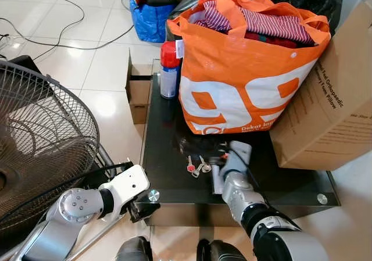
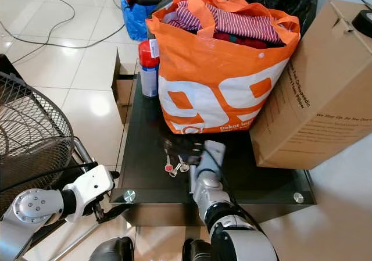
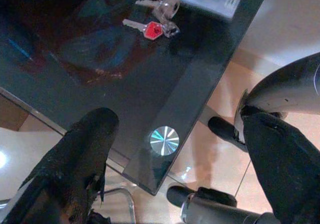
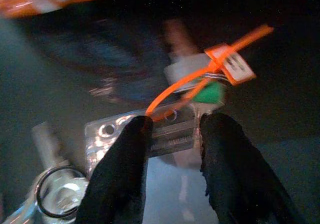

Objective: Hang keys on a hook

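While keys (image 1: 196, 167) lie on glass, right claw (image 4: 172, 134) straddles a card holder beside them.

The right pincer (image 4: 172, 149) straddled a clear plastic card holder with an orange zip tie (image 4: 200, 77); a key ring (image 4: 60, 191) lay at eight o'clock.

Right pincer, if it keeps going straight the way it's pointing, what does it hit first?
Probably the clear plastic card holder beside the keys: the right pincer has its open fingers either side of it, low over the black glass table. Beyond lies the orange bag. Depth is uncertain.
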Robot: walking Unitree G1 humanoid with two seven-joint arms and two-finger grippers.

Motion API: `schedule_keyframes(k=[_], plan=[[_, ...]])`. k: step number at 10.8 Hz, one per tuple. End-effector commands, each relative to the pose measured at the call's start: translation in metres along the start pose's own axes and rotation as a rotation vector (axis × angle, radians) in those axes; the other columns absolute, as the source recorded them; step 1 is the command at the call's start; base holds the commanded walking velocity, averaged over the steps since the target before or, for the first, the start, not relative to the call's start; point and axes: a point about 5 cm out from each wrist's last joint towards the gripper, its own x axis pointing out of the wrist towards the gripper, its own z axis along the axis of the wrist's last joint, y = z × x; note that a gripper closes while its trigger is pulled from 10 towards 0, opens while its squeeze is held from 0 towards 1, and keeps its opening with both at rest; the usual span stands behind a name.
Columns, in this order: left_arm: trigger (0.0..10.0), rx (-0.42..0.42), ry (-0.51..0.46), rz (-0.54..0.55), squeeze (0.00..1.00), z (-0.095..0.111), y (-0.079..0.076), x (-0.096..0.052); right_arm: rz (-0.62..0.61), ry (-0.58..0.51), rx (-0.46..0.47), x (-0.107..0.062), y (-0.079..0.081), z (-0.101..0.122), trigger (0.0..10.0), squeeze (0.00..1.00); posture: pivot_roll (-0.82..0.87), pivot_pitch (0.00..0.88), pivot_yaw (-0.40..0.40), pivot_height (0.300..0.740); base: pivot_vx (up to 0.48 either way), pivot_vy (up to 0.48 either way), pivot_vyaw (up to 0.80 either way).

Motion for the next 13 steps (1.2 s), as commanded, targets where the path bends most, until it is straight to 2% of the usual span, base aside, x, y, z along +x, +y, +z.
schedule_keyframes(k=[1,2,3,4,6,7,9,10,11,12,13], plan=[[10.0,-0.001,-0.011,-0.009,0.0,0.003,-0.003,0.001,0.082,0.078,-0.036,-0.004,0.011,-0.02,0.0,0.0,0.13,0.167,-0.089,0.74,0.0,0.0,0.0],[10.0,-0.003,-0.013,-0.006,0.0,0.003,-0.003,0.003,0.21,0.132,-0.16,-0.007,0.005,-0.033,0.0,0.0,0.12,0.155,-0.091,0.74,0.0,0.0,0.0],[10.0,-0.004,-0.017,-0.003,0.0,0.004,-0.003,0.005,0.269,0.153,-0.229,-0.008,-0.004,-0.039,0.0,0.0,0.12,0.151,-0.092,0.74,0.0,0.0,0.0],[10.0,-0.003,-0.021,-0.001,0.0,0.005,-0.002,0.006,0.289,0.149,-0.268,-0.007,-0.014,-0.037,0.0,0.0,0.11,0.146,-0.087,0.74,0.0,0.0,0.0],[10.0,0.0,-0.026,0.0,0.0,0.006,-0.001,0.008,0.271,0.093,-0.268,-0.004,-0.021,-0.024,0.0,0.0,0.11,0.146,-0.079,0.74,0.0,0.0,0.0],[10.0,0.004,-0.026,-0.001,0.0,0.006,0.0,0.008,0.25,0.055,-0.272,-0.003,-0.019,-0.018,10.0,0.0,0.11,0.144,-0.072,0.74,0.0,0.0,0.0],[10.0,0.009,-0.028,-0.001,0.0,0.007,0.002,0.01,0.27,0.003,-0.31,-0.004,-0.014,-0.008,10.0,0.0,0.11,0.138,-0.069,0.74,0.0,0.0,0.0],[10.0,0.01,-0.029,0.0,0.0,0.007,0.003,0.01,0.345,-0.009,-0.351,-0.007,-0.012,-0.004,10.0,0.0,0.1,0.132,-0.069,0.74,0.0,0.0,0.0],[10.0,0.011,-0.029,0.002,0.0,0.007,0.003,0.011,0.411,0.008,-0.388,-0.011,-0.011,-0.004,10.0,1.0,0.1,0.127,-0.069,0.74,0.0,0.0,0.0],[10.0,0.013,-0.038,0.001,0.0,0.009,0.004,0.015,0.511,0.025,-0.494,-0.021,-0.014,-0.004,10.0,1.0,0.09,0.117,-0.067,0.74,0.0,0.0,0.0],[10.0,0.015,-0.045,0.0,0.0,0.011,0.004,0.017,0.562,0.027,-0.515,-0.028,-0.015,-0.002,10.0,1.0,0.09,0.112,-0.065,0.74,0.0,0.0,0.0]])
